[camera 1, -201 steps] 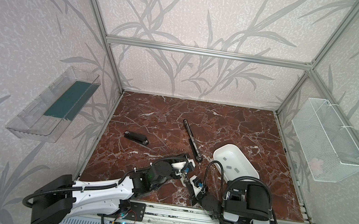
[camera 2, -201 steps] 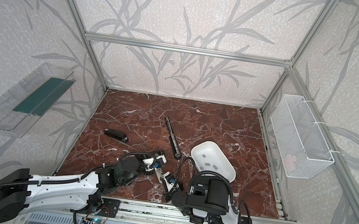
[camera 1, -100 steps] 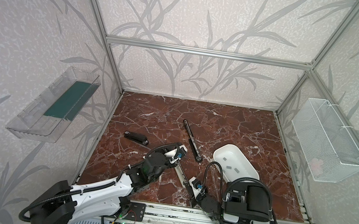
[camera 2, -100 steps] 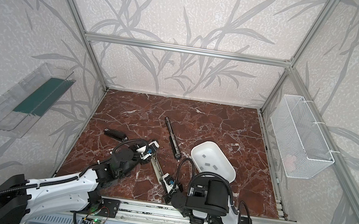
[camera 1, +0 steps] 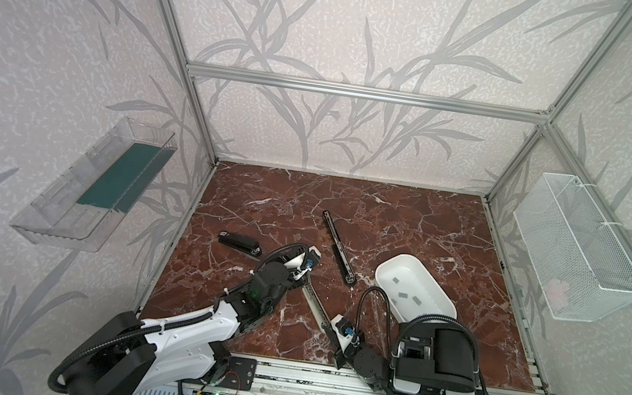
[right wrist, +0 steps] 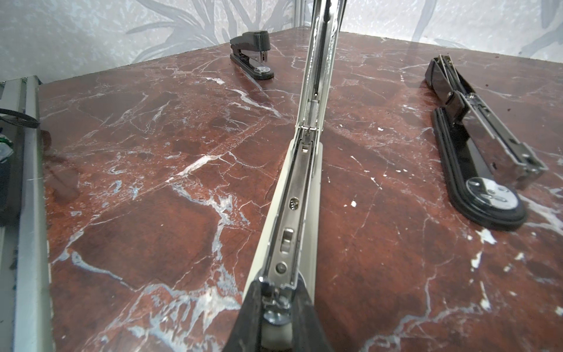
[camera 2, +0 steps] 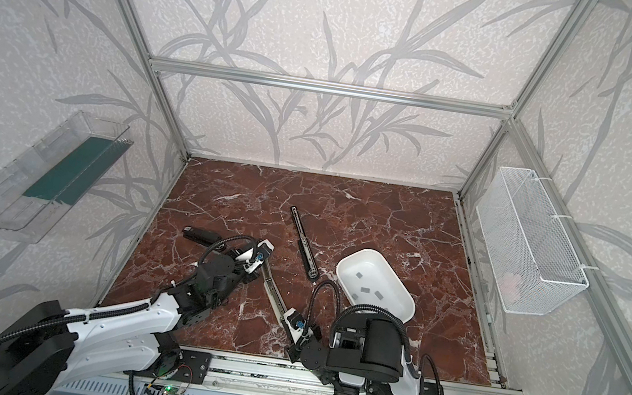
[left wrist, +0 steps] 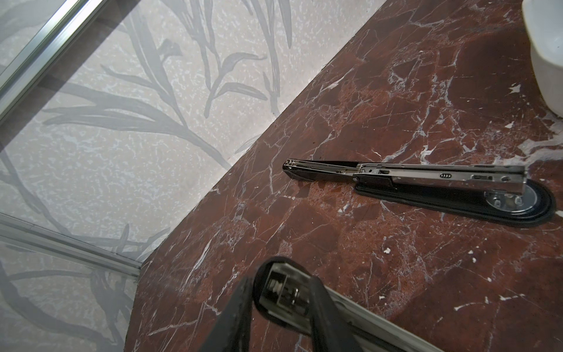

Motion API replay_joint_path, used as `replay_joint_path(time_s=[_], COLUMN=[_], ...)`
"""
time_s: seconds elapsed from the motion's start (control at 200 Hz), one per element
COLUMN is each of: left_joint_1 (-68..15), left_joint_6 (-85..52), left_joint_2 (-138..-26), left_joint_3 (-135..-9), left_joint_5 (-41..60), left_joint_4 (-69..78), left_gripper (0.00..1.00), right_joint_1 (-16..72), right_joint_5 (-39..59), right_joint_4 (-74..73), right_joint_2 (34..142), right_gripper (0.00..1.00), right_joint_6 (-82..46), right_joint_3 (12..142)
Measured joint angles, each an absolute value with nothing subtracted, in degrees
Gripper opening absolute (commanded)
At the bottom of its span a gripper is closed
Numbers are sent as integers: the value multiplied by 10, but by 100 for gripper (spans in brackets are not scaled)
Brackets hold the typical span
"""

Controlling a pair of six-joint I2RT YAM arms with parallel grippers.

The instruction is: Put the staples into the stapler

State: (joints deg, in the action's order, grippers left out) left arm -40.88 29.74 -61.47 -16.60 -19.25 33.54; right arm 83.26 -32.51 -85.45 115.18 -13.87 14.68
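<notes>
Clamping opened pale stapler [right wrist: 300, 195] left of tray [camera 1: 425, 289]: left gripper [left wrist: 285, 292] squeezing upper arm's tip, right gripper [right wrist: 275, 304] squeezing base end (both pinched tight); staples [camera 1: 403, 295] lying inside tray.

The left arm [camera 1: 185, 339] I'm driving is a white moulded shell between black joint housings, with a black ribbed cable hose [camera 1: 83, 348] run along it and pinned by white zip ties. The right arm [camera 1: 451, 356] wears a boxy black cover over white parts. Both wrists carry small blue connectors [camera 1: 310, 264]. The left gripper [left wrist: 281, 288] has matte black fingers [left wrist: 231, 323].
</notes>
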Motion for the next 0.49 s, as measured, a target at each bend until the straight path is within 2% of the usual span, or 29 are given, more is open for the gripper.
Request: replay_joint_path(time_s=[0.495], left_joint_1=[-387], left_joint_6=[299], left_joint_2=[-726], left_joint_3=[-167], left_joint_5=[-193], left_joint_4=[416], left_gripper=[34], right_joint_1=[835], right_joint_5=[-326], right_joint_4=[-855], right_joint_2=[1154], right_gripper=[2], right_joint_6=[-139], right_joint_3=[150])
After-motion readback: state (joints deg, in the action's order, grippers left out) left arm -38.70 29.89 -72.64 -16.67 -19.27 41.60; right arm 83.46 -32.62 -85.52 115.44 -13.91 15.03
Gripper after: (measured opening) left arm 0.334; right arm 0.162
